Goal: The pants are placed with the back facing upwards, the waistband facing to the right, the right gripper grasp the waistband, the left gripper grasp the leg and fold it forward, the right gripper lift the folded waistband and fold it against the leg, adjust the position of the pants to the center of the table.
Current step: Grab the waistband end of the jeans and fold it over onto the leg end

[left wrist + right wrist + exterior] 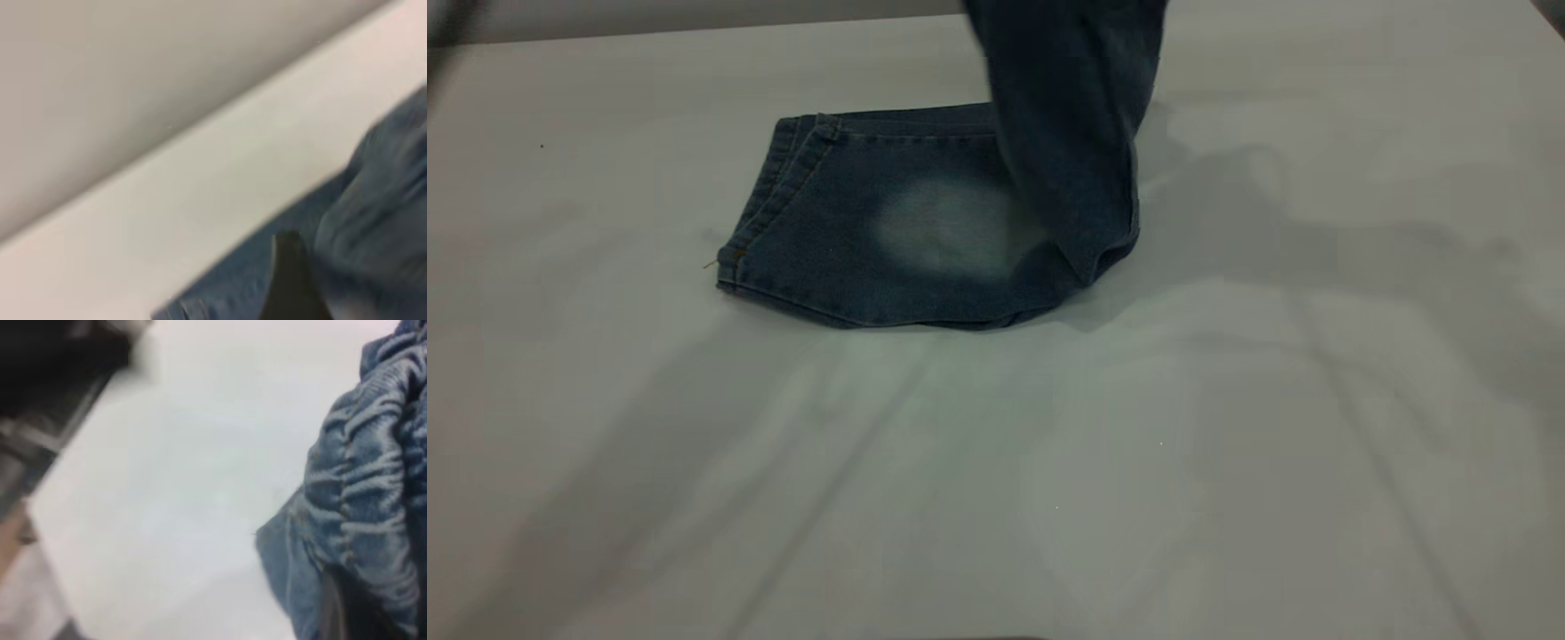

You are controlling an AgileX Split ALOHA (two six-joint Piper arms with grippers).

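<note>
Lifting Denim: Pants Half Raised Over the Table

Hanging from above the exterior view's upper edge, one end of the pants [960,222] rises in a dark column of denim while the other part lies flat on the table [1227,498]. No gripper appears in the exterior view.

Right gripper [353,613]: only a dark part of it shows in its wrist view, just beside and partly under the gathered elastic waistband [363,493]. The ruched denim bunches directly against it. The fingers are clamped on the cloth.

Left gripper [293,280]: one black wedge-shaped finger shows in its wrist view, lying over the blue denim, with the table's edge running beyond it. Whether it touches the fabric cannot be told, but it is partly open.

Appearance of the pants: mid-blue denim with a pale, faded oval patch on the flat portion. A stitched double seam and a folded hem run along the end away from the raised column. The near edge curves in a shallow arc on the white surface. The raised portion reads darker and casts a broad shadow across the table to its right.
</note>
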